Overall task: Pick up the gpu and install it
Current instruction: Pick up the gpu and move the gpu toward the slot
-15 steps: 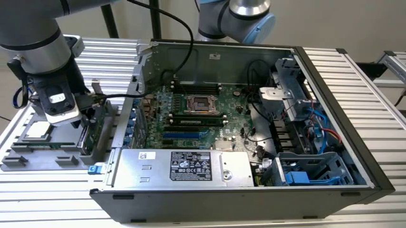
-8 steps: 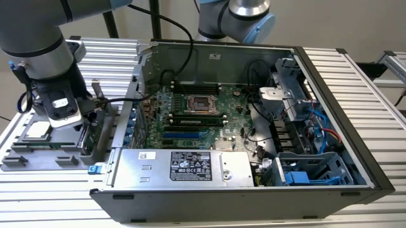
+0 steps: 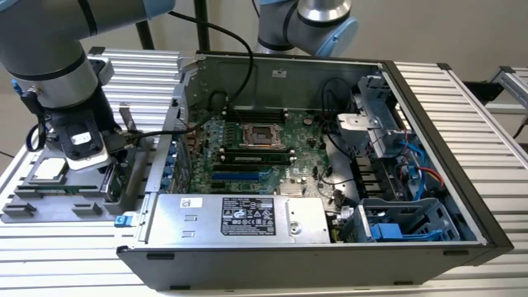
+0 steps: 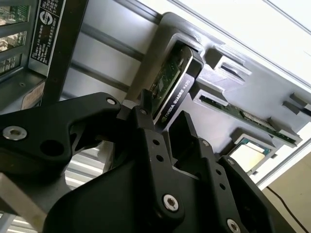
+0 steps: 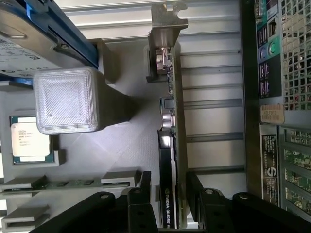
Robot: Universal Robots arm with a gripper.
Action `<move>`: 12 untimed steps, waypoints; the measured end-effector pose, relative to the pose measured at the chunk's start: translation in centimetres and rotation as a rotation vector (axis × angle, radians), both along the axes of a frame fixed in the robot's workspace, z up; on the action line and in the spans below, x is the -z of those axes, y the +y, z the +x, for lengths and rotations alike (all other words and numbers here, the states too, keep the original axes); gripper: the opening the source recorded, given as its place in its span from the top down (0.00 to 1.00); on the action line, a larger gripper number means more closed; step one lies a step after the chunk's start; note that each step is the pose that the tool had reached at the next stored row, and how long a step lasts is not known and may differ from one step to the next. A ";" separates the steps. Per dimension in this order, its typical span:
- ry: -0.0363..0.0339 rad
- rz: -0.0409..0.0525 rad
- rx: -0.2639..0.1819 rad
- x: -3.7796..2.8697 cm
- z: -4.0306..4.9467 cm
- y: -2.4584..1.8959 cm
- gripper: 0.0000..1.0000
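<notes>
The pincer sits closest to the lens in both wrist views. Its black fingers are parted and straddle the gpu, one finger to each flat face. A thin gap shows on either side, so by my reading it is open around the card and has no hold on it yet.

The gpu stands on its edge in a slot of the grey holder tray, directly between the fingers. Its long axis runs straight away from the pincer toward the silver bracket at the far end, and the fingers bracket the end opposite that. The black shroud faces one finger and the green board the other.

Further out on the same tray lie a square processor chip and a hard drive with blue clips. In the exterior view the tray sits on the slatted counter at the exterior view's left of the open computer case, with the motherboard exposed inside.
</notes>
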State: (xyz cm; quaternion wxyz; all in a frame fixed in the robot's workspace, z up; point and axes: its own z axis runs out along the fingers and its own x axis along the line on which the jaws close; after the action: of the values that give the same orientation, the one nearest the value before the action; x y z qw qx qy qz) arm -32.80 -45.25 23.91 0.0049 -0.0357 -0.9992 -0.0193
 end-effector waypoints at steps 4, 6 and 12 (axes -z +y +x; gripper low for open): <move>0.0000 0.0000 0.000 0.01 0.00 0.00 0.00; -0.0001 0.0000 0.000 0.02 0.00 0.00 0.00; -0.0001 -0.0017 -0.015 0.03 0.00 0.00 0.00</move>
State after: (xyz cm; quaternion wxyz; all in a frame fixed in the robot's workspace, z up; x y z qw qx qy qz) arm -32.80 -45.25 23.88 0.0049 -0.0284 -0.9994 -0.0185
